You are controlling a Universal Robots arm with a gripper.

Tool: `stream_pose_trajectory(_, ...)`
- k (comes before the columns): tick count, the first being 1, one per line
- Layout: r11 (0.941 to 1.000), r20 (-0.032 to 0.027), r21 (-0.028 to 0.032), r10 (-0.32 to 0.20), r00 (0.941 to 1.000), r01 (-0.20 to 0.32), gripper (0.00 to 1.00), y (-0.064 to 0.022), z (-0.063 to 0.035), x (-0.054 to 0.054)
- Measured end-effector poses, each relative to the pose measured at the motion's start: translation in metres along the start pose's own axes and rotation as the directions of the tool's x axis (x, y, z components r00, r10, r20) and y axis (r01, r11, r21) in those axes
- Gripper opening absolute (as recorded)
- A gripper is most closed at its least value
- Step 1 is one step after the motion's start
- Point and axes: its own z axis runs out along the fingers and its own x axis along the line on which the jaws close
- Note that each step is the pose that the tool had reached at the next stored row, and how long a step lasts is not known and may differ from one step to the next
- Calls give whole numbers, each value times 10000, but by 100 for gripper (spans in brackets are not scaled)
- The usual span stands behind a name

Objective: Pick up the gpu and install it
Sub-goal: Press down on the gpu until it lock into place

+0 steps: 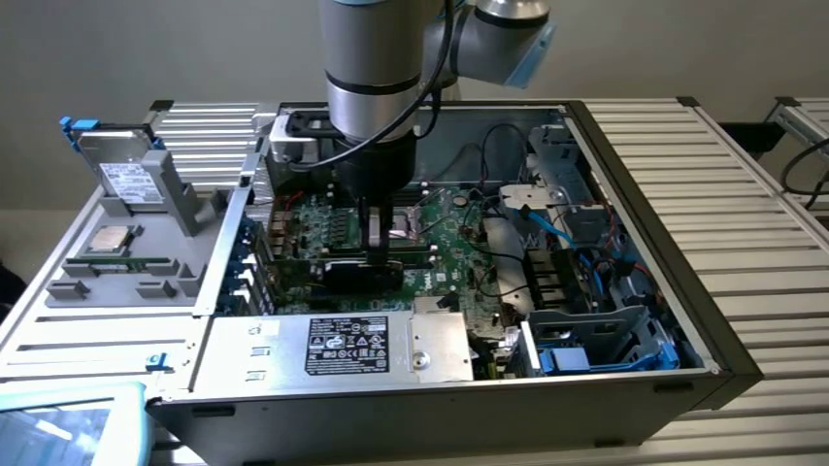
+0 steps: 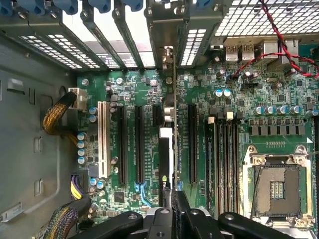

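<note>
The gpu (image 1: 356,277) stands on edge inside the open computer case (image 1: 647,194), its black side facing the front, low over the green motherboard (image 1: 447,243). My gripper (image 1: 380,243) reaches straight down from above and is shut on nothing at the card's top edge. In the wrist view the gpu (image 2: 167,144) appears edge-on, lined up between two long black expansion slots (image 2: 139,144). Its metal bracket (image 2: 167,55) sits at the case's rear slot openings. The gripper (image 2: 172,211) is empty at the card's near end. Whether the card is seated in a slot cannot be told.
A silver hard drive (image 1: 123,175) and a processor (image 1: 111,240) rest on the grey tray at the exterior view's left. The power supply (image 1: 344,345) lies in front. Memory slots (image 2: 224,159), the processor socket (image 2: 276,189), braided cables (image 2: 57,117) and a red wire (image 2: 279,45) surround the card.
</note>
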Motion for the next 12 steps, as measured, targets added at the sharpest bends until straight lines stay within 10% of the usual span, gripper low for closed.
stream_pose_trajectory(12, 10000, -24, -18, -3, 10000, 3, 14, 7, -127, 7)
